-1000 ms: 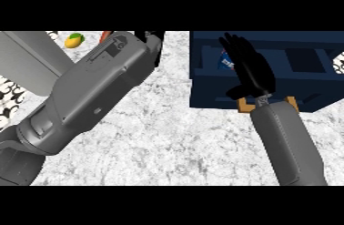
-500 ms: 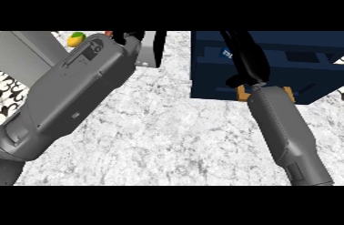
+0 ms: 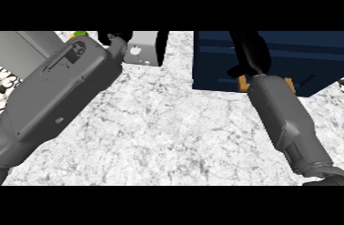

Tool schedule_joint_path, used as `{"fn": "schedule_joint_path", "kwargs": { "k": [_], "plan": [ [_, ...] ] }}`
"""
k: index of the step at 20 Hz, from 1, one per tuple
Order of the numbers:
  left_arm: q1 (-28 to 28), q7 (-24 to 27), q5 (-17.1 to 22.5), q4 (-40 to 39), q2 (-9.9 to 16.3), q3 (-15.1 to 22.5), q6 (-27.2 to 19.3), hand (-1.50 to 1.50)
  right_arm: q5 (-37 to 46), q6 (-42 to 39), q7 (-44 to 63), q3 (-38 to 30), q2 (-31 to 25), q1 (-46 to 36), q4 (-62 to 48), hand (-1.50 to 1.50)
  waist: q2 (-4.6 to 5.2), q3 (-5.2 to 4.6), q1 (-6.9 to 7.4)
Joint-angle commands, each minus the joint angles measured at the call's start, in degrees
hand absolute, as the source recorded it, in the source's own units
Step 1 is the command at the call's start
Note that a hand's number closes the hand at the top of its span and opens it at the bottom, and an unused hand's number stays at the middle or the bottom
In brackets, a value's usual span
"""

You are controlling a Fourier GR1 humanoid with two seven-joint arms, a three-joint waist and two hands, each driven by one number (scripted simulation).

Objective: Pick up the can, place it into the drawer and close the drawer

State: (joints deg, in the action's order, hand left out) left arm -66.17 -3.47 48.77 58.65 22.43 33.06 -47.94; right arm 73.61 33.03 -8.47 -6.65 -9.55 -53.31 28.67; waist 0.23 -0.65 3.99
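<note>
Over the drawer (image 3: 295, 60) | right hand (image 3: 250, 53) extended, grasp unclear | left hand (image 3: 114, 37) mostly hidden, grasp unclear

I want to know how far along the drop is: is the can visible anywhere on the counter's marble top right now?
No: the marble top shows bare between the two forearms, and no can lies on it.
</note>
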Motion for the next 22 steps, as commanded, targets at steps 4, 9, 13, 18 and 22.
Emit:
{"fn": "schedule_joint_path", "kwargs": {
  "k": [4,9,13,18,22],
  "plan": [
    [1.1,-1.93,-1.59,2.98,2.09,0.4,0.6,-1.5,0.15,5.18,1.28,-3.27,-1.81,-7.27,-9.88,-1.5,1.53,0.8,1.48],
    [2.92,-3.29,-1.44,6.16,3.7,-0.54,0.93,-1.5,-0.01,3.56,1.8,-4.43,-4.51,-12.84,-12.73,-1.5,1.31,0.75,1.82],
    [4.11,-3.15,-1.96,7.98,2.79,-0.17,0.08,-1.5,1.28,4.79,3.78,-4.14,-4.51,-14.15,-15.14,-1.5,1.83,0.77,2.69],
    [4.2,-5.17,-2.27,10.14,5.93,-0.64,1.04,-1.5,0.02,2.77,1.52,-5.5,-6.84,-16.0,-16.58,-1.5,1.73,0.8,2.74],
    [5.52,-4.84,-2.58,11.67,4.57,-0.05,0.05,-1.5,-7.28,-2.66,-6.94,-11.13,-3.46,-17.59,-16.75,-1.5,1.69,0.96,3.19]
  ]
}}
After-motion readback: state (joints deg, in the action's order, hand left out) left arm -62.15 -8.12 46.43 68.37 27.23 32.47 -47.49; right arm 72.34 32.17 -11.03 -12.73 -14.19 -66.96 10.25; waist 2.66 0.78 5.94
